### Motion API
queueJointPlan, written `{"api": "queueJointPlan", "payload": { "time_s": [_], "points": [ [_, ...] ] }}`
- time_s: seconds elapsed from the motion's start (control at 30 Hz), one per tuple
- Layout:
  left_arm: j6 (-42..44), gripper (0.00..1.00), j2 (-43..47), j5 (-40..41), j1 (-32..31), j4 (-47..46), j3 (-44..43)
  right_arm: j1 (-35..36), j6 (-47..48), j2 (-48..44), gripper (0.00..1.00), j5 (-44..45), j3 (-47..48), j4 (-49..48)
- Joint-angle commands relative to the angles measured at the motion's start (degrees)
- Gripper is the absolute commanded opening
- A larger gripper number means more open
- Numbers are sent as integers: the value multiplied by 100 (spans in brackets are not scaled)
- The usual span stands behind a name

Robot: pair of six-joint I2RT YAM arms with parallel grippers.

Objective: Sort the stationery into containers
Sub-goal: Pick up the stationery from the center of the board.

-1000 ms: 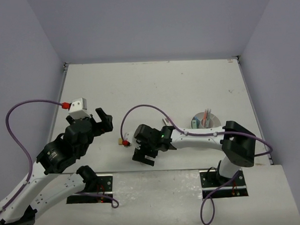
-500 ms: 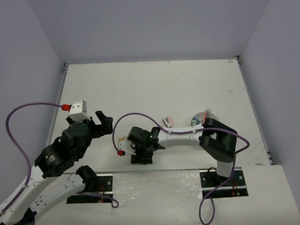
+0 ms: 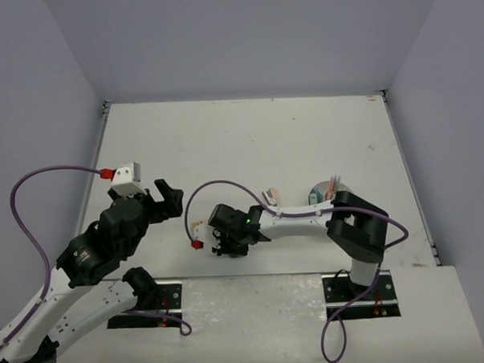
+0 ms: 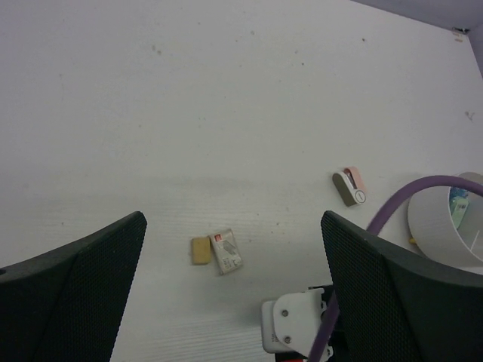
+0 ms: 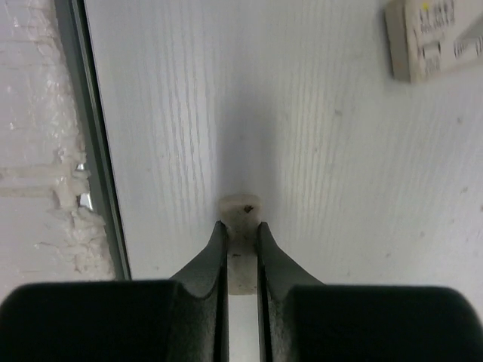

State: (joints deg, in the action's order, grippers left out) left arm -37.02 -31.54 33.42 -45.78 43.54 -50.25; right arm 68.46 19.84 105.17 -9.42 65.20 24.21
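My right gripper (image 5: 241, 228) is shut on a small white block (image 5: 240, 209), which lies on the table close to its near edge; in the top view the gripper (image 3: 229, 248) points down there. My left gripper (image 4: 234, 283) hangs open above the table with nothing between its fingers. Below it lie a tan block (image 4: 200, 250) and a white labelled block (image 4: 226, 251) side by side. A pink and grey piece (image 4: 349, 185) lies further right. The round white container (image 3: 333, 195) stands at the right with pens in it.
The labelled block also shows in the right wrist view's top right corner (image 5: 434, 34). A metal strip (image 5: 94, 151) marks the table's near edge beside my right gripper. A purple cable (image 4: 411, 197) crosses in front of the container (image 4: 453, 226).
My right gripper has lowered and gone from open to shut on the small white block. The left arm has barely moved.
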Motion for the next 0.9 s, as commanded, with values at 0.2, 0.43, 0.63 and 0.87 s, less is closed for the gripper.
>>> {"api": "queueJointPlan", "payload": {
  "time_s": [0.2,0.43,0.63,0.87],
  "points": [
    [-871,100,-131,-1836,-1,-2145,981,-438,-1482,-3474,0,844,-2106,-1216],
    [-1852,95,-815,-3476,-10,-4336,1761,-474,-1755,-5506,0,1283,-2791,-1296],
    [-2245,86,-2148,-4347,-521,-5781,1742,-474,-1855,-6053,0,1827,-2819,-1094],
    [-2101,65,-2839,-4326,-957,-6088,1402,-474,-1879,-5971,0,1909,-2725,-997]
  ]
}}
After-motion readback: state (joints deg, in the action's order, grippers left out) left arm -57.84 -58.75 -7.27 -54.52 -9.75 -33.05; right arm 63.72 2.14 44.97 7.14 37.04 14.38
